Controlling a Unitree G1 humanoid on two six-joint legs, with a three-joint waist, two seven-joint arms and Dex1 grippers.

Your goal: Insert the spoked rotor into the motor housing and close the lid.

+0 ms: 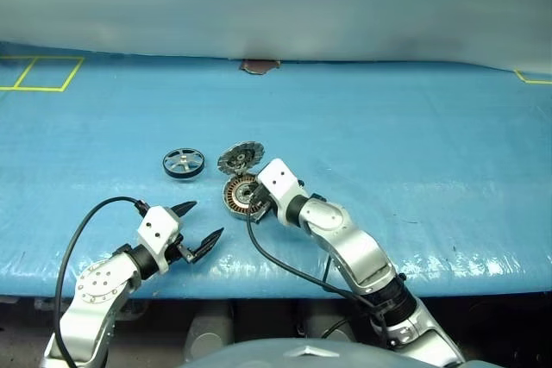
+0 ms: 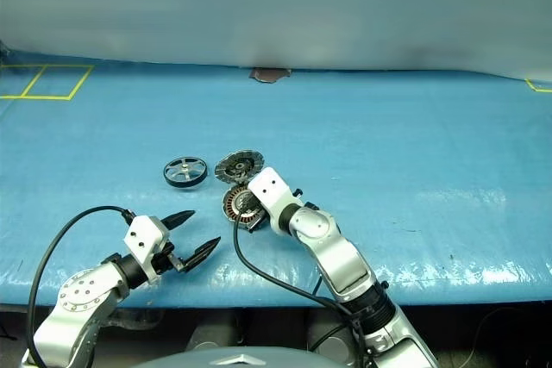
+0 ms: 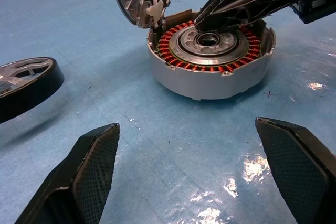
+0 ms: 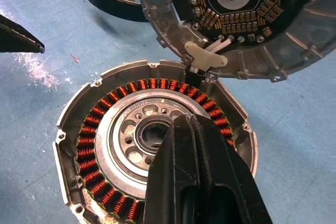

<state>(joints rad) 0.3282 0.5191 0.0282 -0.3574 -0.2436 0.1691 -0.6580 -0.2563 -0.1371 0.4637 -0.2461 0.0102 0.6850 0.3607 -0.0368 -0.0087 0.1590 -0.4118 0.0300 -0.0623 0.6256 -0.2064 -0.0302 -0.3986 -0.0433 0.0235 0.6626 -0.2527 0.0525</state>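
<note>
Sitting on the blue counter (image 1: pixel 414 127), the motor housing (image 3: pixel 210 66) is open side up, copper windings ringing the central bearing, nothing seated inside it. The lid (image 4: pixel 236 19) stands hinged up at the housing's far edge, inner face with circuit board and components showing in the right wrist view. The spoked rotor (image 1: pixel 184 163) lies flat on the counter just to the left of the housing, apart from it, black rim down. The right hand (image 3: pixel 202 24) has its fingers pressed together, gripping nothing, tips over the housing's hub next to the bearing; contact with the metal can't be confirmed. The left hand (image 1: pixel 200 226) hovers near the counter's front edge, short of the rotor and housing, fingers (image 3: pixel 86 177) spread wide and empty. Yellow tape lines (image 1: pixel 43 75) mark the counter's far left corner.
</note>
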